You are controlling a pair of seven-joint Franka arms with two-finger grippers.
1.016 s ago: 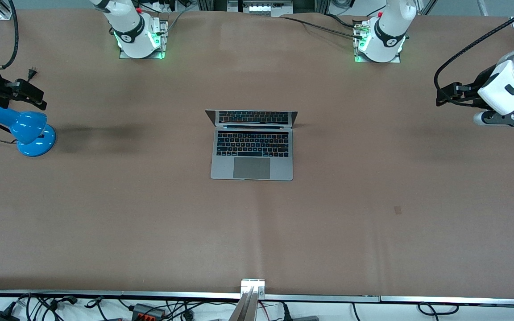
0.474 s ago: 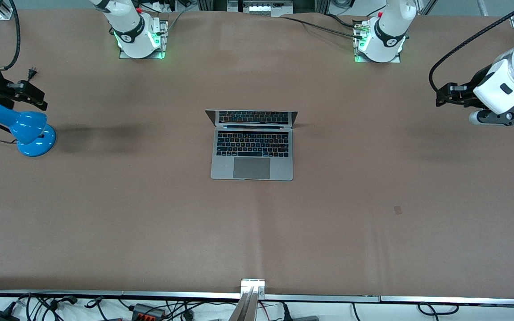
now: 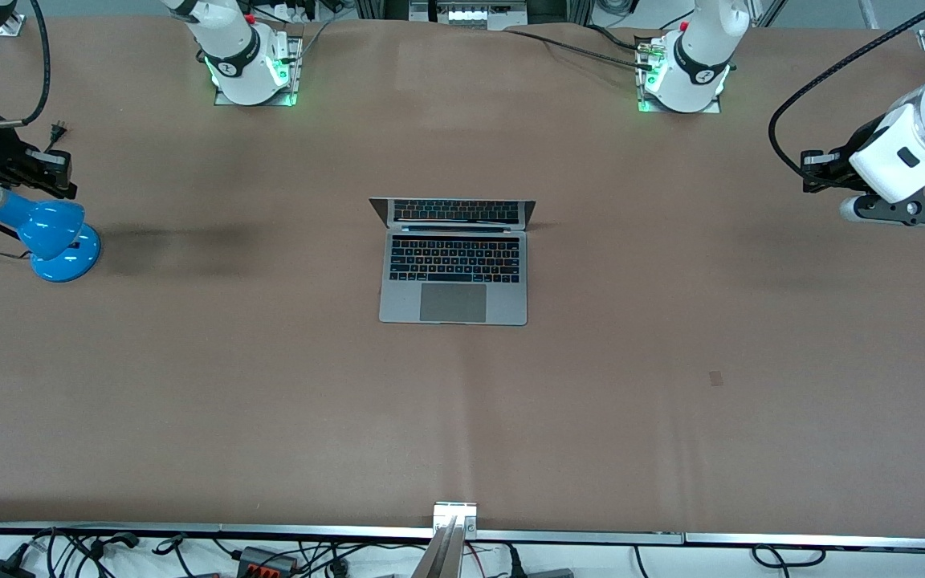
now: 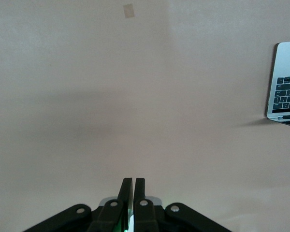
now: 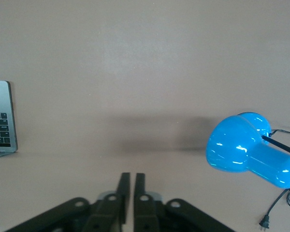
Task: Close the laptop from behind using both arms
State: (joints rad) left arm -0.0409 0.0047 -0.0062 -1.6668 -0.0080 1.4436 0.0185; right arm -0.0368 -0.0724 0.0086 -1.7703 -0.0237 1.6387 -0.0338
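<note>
Front view: laptop (image 3: 454, 261) lies open mid-worktop (image 3: 671, 417); left pincer (image 3: 814, 170) hovers over its end. Left wrist view: fingers (image 4: 127, 193) pressed together. Right wrist view: right pincer (image 5: 129, 191) narrow, above blue lamp (image 5: 251, 150).

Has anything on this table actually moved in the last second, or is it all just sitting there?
Only the arms shifted a little. The left claw, shut and holding nothing, drew slightly toward the middle of the table. The right claw, also shut and empty, edged toward the middle too, above the blue lamp. The laptop stayed open in the middle, untouched; the lamp did not move.
</note>
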